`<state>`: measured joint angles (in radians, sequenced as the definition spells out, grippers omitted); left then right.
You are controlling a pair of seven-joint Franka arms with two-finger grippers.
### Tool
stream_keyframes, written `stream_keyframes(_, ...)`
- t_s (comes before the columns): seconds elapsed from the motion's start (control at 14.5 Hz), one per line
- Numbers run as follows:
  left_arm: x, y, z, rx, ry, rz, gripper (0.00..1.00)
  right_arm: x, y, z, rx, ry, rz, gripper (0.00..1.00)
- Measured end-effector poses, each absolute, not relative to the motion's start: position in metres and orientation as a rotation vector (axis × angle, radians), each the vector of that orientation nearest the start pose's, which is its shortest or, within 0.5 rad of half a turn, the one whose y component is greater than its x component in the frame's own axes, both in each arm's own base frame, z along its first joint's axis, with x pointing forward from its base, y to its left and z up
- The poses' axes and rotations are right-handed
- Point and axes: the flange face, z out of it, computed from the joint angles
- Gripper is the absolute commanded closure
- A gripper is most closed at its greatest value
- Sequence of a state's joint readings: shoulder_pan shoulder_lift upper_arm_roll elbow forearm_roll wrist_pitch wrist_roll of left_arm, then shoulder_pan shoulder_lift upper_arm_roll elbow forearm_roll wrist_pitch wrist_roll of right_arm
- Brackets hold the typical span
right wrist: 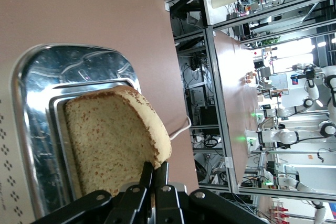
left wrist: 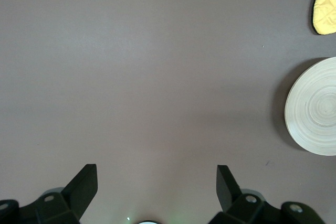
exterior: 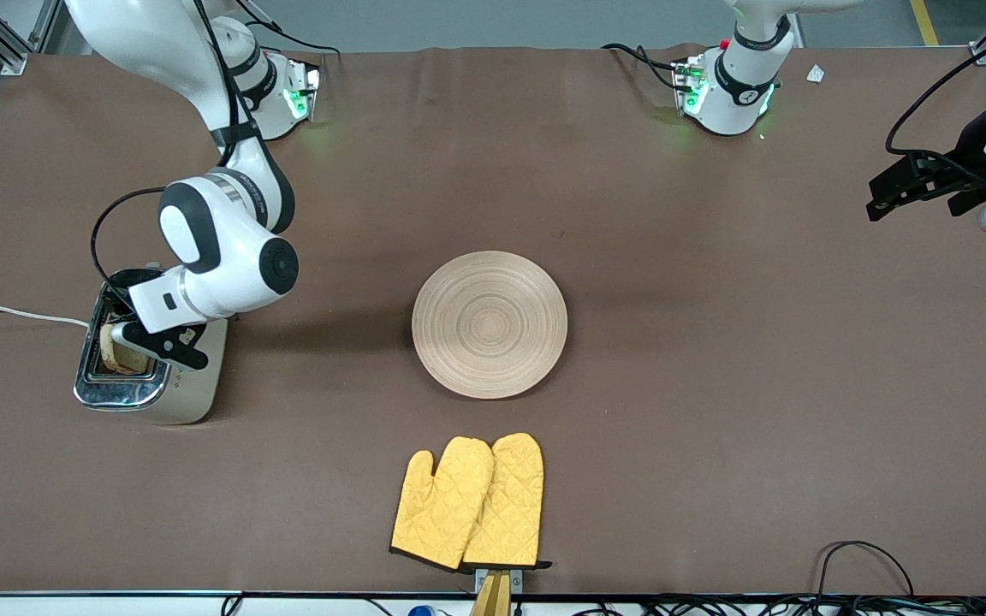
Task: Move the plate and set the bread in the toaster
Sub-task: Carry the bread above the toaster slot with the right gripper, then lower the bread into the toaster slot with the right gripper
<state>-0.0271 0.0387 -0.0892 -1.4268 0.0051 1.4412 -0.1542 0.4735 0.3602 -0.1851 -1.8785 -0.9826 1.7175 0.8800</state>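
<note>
The toaster stands at the right arm's end of the table, chrome top up. My right gripper is over it, shut on the crust edge of the bread. In the right wrist view the bread stands partly down in a slot of the toaster, with my right gripper pinching its upper edge. The wooden plate lies bare at the table's middle; it also shows in the left wrist view. My left gripper hangs open and empty over the left arm's end of the table.
A pair of yellow oven mitts lies nearer to the front camera than the plate; one mitt's tip shows in the left wrist view. The toaster's white cord runs off the table's edge. Cables lie along the front edge.
</note>
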Motion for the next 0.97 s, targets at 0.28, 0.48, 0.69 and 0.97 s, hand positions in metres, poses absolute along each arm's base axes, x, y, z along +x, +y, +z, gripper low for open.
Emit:
stream_keyframes(0.28, 0.550, -0.062, 0.659, -3.136, -0.061, 0.037, 0.00, 0.593, 0.084, 0.327, 2.186, -0.254, 0.127, 0.00)
stream_keyframes(0.48, 0.550, -0.062, 0.659, -3.136, -0.061, 0.037, 0.00, 0.603, 0.080, 0.350, 2.397, -0.346, 0.033, 0.00)
stream_keyframes(0.69, 0.550, -0.062, 0.659, -3.136, -0.062, 0.037, 0.00, 0.617, 0.094, 0.411, 2.573, -0.421, -0.036, 0.00)
stream_keyframes(0.97, 0.550, -0.062, 0.659, -3.136, -0.062, 0.037, 0.00, 0.619, 0.094, 0.469, 2.742, -0.498, -0.068, 0.00)
